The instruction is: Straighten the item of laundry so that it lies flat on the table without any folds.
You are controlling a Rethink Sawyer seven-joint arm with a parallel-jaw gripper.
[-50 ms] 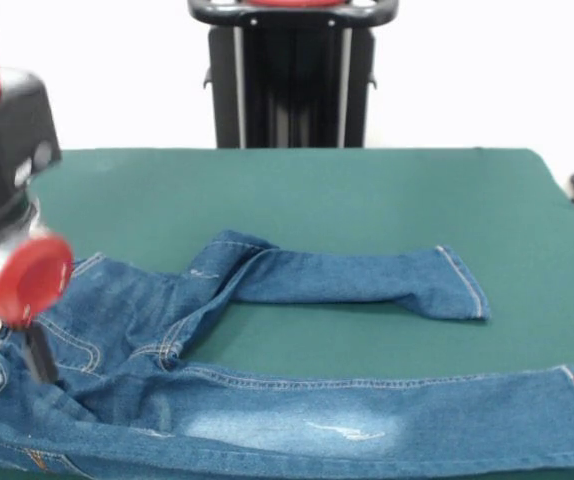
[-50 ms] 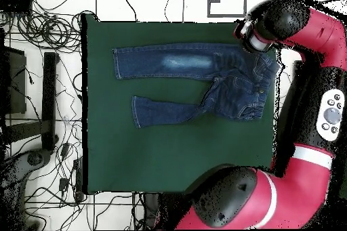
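The item of laundry, a pair of blue jeans point(image 1: 267, 420) point(image 2: 203, 82), lies on the green table point(image 1: 367, 190) point(image 2: 169, 154). In the front view its waist is at the near left. One leg with a pale faded patch runs straight along the near edge. The other leg is creased where it leaves the seat and lies farther back, pointing right. My gripper point(image 1: 9, 348) point(image 2: 261, 47) hangs over the waistband at the left, its two dark fingers point(image 1: 39, 355) spread apart and well above the denim. It is open, with cloth showing between the fingers.
The black pedestal point(image 1: 292, 80) stands behind the table's far edge. The red arm point(image 2: 312, 106) curves along the table's right side in the overhead view. Cables point(image 2: 41, 25) and black stands point(image 2: 49, 99) lie on the floor to the left.
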